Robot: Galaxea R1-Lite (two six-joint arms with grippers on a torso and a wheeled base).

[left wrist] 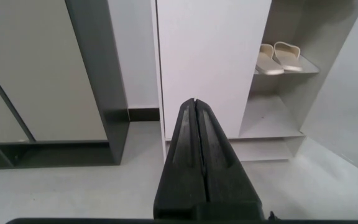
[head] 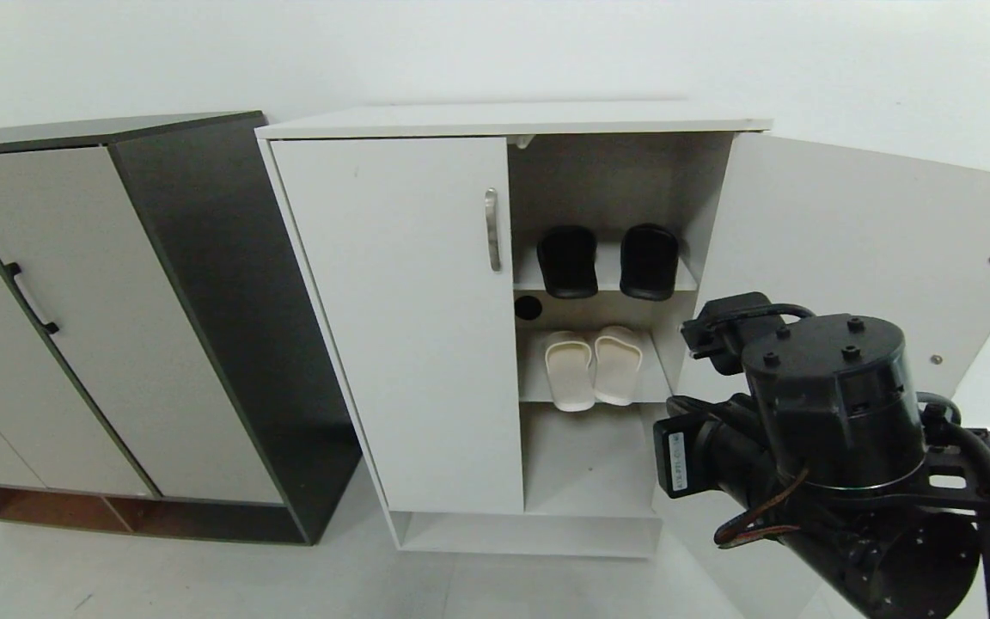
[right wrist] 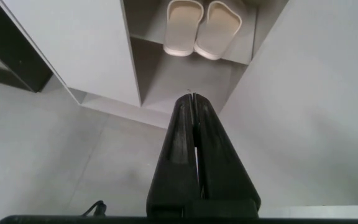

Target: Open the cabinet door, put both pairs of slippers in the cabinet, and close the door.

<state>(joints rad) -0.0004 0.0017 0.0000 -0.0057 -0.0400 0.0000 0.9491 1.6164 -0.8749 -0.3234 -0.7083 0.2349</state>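
The white cabinet (head: 400,327) has its left door closed and its right door (head: 847,249) swung wide open. A pair of black slippers (head: 567,260) rests on the upper shelf. A pair of white slippers (head: 570,370) (left wrist: 281,57) (right wrist: 201,25) lies on the shelf below, toes inward. My right arm (head: 830,413) hangs in front of the open door, low on the right. My right gripper (right wrist: 194,98) is shut and holds nothing, below the white slippers and beside the open door (right wrist: 309,112). My left gripper (left wrist: 194,102) is shut and holds nothing, in front of the closed left door (left wrist: 210,56).
A grey and dark cabinet (head: 74,318) (left wrist: 36,68) with a black handle stands close to the left of the white one. The closed white door carries a metal handle (head: 491,229). The lowest shelf (head: 585,464) is bare, and pale floor (head: 203,576) spreads in front.
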